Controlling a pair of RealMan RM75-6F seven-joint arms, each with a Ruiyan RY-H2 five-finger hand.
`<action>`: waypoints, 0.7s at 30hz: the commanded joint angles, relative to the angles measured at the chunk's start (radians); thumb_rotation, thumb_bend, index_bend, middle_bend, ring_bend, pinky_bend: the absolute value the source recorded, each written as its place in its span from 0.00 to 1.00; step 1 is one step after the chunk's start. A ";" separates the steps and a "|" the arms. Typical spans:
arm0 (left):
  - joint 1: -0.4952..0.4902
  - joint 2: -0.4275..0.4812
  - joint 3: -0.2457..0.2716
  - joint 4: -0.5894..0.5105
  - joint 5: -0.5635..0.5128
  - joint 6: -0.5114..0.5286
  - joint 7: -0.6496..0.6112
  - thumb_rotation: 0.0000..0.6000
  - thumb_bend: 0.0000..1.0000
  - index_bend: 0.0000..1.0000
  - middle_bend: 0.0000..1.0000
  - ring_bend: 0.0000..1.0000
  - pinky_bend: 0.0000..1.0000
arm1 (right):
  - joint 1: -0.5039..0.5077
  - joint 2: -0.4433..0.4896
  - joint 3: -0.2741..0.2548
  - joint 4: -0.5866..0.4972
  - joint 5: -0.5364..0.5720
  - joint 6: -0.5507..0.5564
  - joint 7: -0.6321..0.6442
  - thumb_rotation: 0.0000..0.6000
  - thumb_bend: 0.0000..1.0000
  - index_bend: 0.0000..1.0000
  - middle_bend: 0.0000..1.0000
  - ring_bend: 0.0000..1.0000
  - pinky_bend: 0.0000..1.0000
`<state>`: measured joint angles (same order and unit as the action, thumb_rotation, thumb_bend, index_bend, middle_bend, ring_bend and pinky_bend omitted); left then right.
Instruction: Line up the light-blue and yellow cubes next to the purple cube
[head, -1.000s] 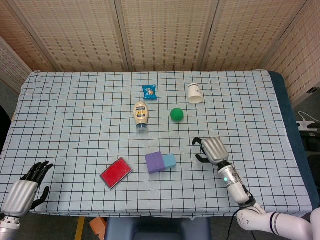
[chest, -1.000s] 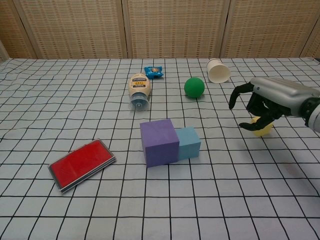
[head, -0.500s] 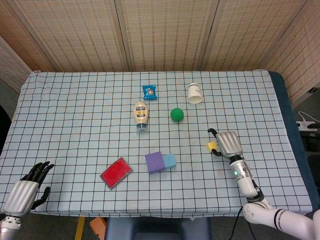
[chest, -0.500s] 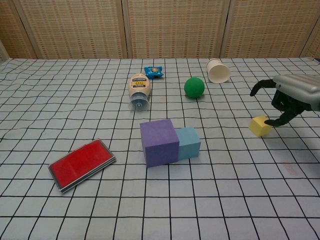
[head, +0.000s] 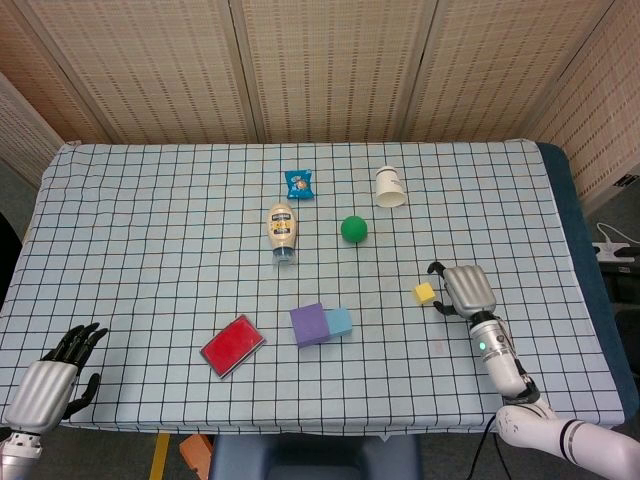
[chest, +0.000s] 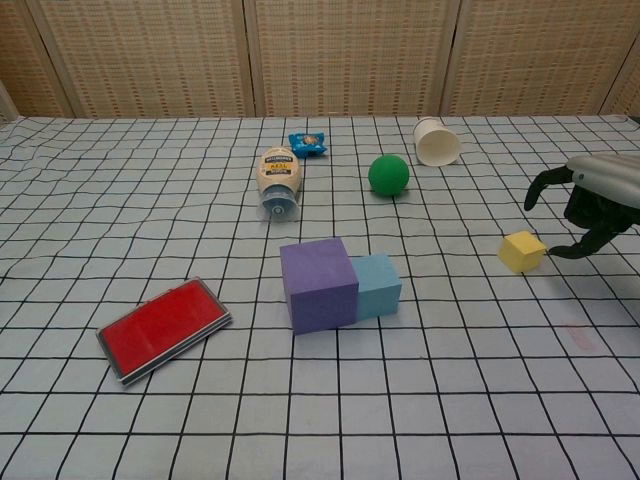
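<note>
The purple cube (head: 309, 324) (chest: 318, 284) sits near the table's front middle, with the light-blue cube (head: 338, 322) (chest: 377, 285) touching its right side. Well to their right lies the small yellow cube (head: 425, 293) (chest: 522, 251), alone on the cloth. My right hand (head: 468, 290) (chest: 590, 200) hovers just right of the yellow cube, fingers curled but apart, holding nothing. Far off at the front left corner is my left hand (head: 50, 382), also with nothing in it and fingers spread; the chest view does not show it.
A red flat case (head: 232, 346) (chest: 164, 329) lies left of the purple cube. Behind are a mayonnaise bottle (head: 282, 231) (chest: 278, 180) on its side, a green ball (head: 353, 229) (chest: 388, 174), a tipped white cup (head: 390, 187) (chest: 437, 142) and a blue snack packet (head: 300, 183) (chest: 307, 143).
My right hand has moved off from above the yellow cube and drawn back to the right; the cube now rests uncovered on the cloth. The left hand has not moved.
</note>
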<state>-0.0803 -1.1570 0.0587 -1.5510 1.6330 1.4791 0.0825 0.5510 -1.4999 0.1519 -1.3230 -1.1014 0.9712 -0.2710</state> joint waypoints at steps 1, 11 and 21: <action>0.000 -0.001 -0.001 0.000 -0.001 -0.001 0.001 1.00 0.52 0.12 0.07 0.07 0.40 | 0.001 -0.006 0.001 0.020 -0.002 -0.014 0.023 1.00 0.13 0.38 0.92 0.81 0.90; -0.002 0.001 0.000 -0.001 -0.002 -0.005 0.003 1.00 0.52 0.12 0.07 0.09 0.40 | 0.008 -0.029 -0.006 0.076 -0.018 -0.048 0.074 1.00 0.13 0.38 0.92 0.81 0.90; -0.001 0.001 -0.002 0.002 -0.004 -0.002 -0.001 1.00 0.52 0.12 0.07 0.09 0.40 | 0.010 -0.060 -0.008 0.130 -0.043 -0.064 0.132 1.00 0.13 0.43 0.92 0.82 0.90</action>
<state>-0.0809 -1.1560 0.0567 -1.5489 1.6286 1.4770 0.0810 0.5608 -1.5577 0.1437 -1.1954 -1.1417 0.9089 -0.1424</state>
